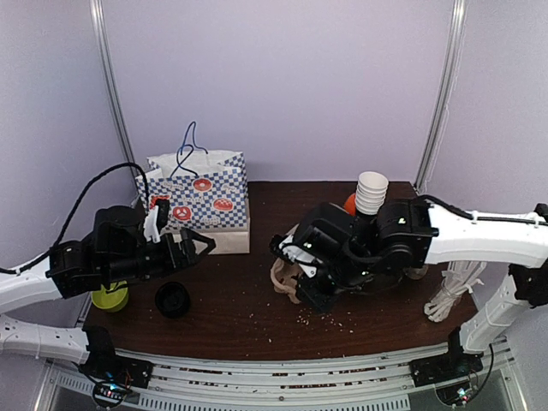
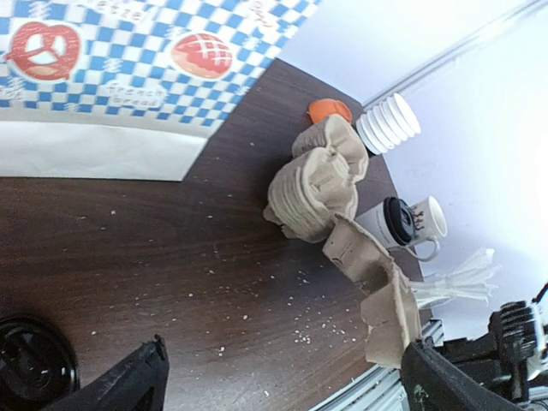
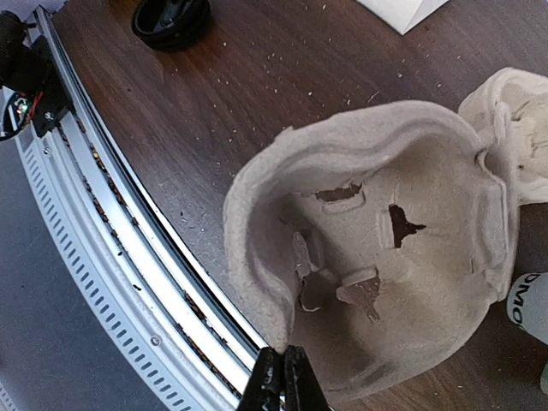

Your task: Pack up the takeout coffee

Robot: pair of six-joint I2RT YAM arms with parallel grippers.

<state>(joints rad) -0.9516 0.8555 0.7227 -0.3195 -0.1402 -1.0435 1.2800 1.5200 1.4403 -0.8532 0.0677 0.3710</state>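
Observation:
The takeout coffee (image 2: 383, 226), a pale cup with a black lid, stands at the far right beside a mug (image 2: 430, 217); in the top view my right arm hides it. A brown pulp cup carrier (image 2: 312, 184) hangs in the air above the table. My right gripper (image 3: 285, 370) is shut on the rim of that carrier (image 3: 377, 257); in the top view the right gripper (image 1: 295, 287) sits over it. My left gripper (image 2: 282, 390) is open and empty, hovering over bare table between the bag and the carrier. From above the left gripper (image 1: 199, 247) points right.
A blue-checkered paper bag (image 1: 199, 199) stands open at the back left. A stack of lidless cups (image 1: 372, 192) and an orange object (image 1: 350, 202) are behind the right arm. A loose black lid (image 1: 173, 300), a green object (image 1: 110, 297) and white plastic cutlery (image 1: 445, 295) lie near the front.

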